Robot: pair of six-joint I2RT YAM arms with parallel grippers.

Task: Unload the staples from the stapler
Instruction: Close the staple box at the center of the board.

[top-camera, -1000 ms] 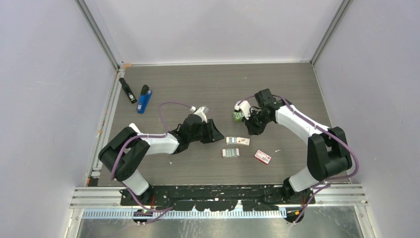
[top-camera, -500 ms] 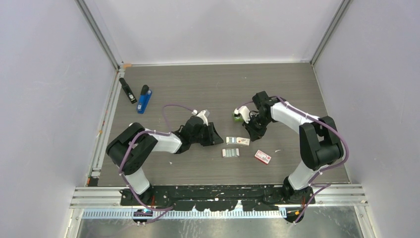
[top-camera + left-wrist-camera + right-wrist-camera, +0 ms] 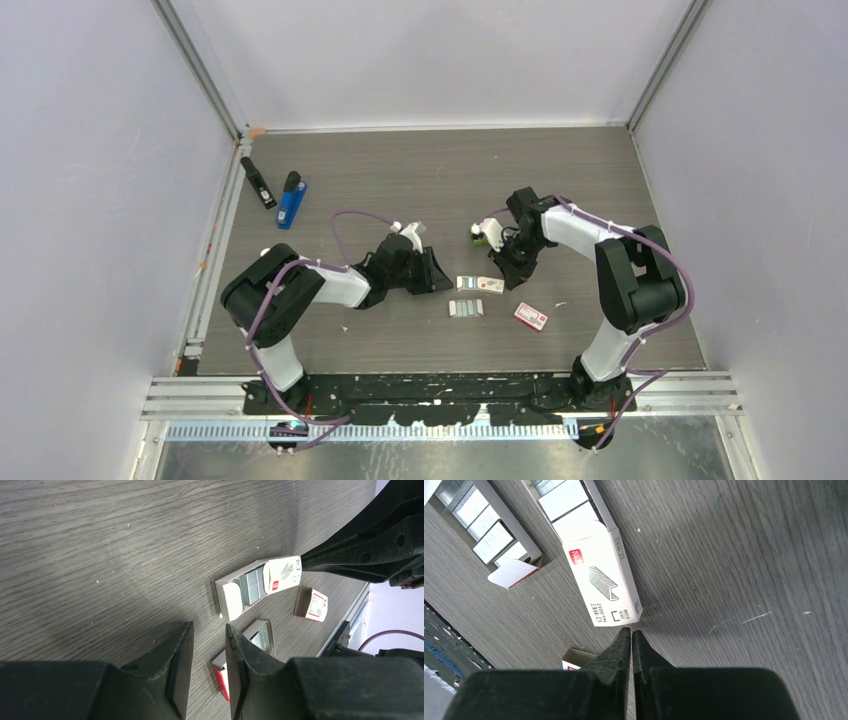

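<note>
A flat table [image 3: 420, 170] of grey, wood-grained laminate is seen, enclosed by smooth pale walls [image 3: 110, 200]. Two jointed white-and-black arms are folded inward over its middle, each trailed by a purple cable.

The left gripper [image 3: 209, 627] is held low and tilted above the board. Its angular black fingers [image 3: 175, 660] are parted by a narrow slot, and nothing is gripped between them. The right gripper [image 3: 630, 631] is clenched: its tapered black tips are pressed together with nothing between them, and they are set right at the short end of a white cardboard box [image 3: 601, 577].

A black stapler [image 3: 258, 183] and a blue stapler [image 3: 291, 199], both long and narrow, are laid side by side at the far left edge, well apart from both grippers. Their contents cannot be made out.

A small green packet [image 3: 481, 235] is seen just beside the right wrist.

The white box is printed with a staple drawing, and its tray is slid partly out. A second open tray [image 3: 526, 547] with a red-and-white flap lies near it, and a third red-and-white box [image 3: 531, 317] lies a little apart.

The staples [image 3: 566, 497] are found in these two trays: flat, ribbed, silvery-grey strips packed edge to edge, between the two grippers.
</note>
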